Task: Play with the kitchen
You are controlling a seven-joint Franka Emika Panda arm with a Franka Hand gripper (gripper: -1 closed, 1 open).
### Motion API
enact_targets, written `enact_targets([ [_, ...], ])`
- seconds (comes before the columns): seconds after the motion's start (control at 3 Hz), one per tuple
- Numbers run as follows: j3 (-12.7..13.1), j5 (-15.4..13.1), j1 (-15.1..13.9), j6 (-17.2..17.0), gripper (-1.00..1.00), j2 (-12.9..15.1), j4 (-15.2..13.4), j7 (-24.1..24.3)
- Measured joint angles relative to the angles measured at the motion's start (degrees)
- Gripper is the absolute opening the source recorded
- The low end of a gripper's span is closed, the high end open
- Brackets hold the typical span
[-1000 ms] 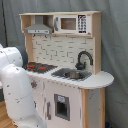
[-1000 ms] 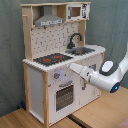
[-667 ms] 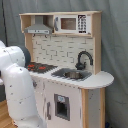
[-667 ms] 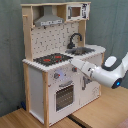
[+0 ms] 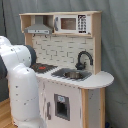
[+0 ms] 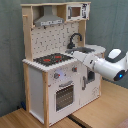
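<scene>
One kitchen on wooden floor | grey curtain behind | fingers: state cannot be told

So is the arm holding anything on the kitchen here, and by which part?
Cannot be told: the arm reaches the kitchen front near the counter edge, but its gripper is hidden in the first exterior view and its fingers are not clear in the second.

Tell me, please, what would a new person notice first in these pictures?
First comes the tall white and wood toy kitchen in the middle of both exterior views, with its red-ringed hob and black tap. Next is the big white robot arm, reaching in from the second exterior view's right toward the kitchen's front edge.
</scene>
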Motion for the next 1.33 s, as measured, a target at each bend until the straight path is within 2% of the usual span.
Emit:
enact_targets([
  [0.67,-0.1,-0.3,0.1,-0.5,1.0,4.6,0.1,-12.3],
  [1.33,0.4,-0.9,0.8,-0.5,1.0,8.7,1.7,-24.1],
])
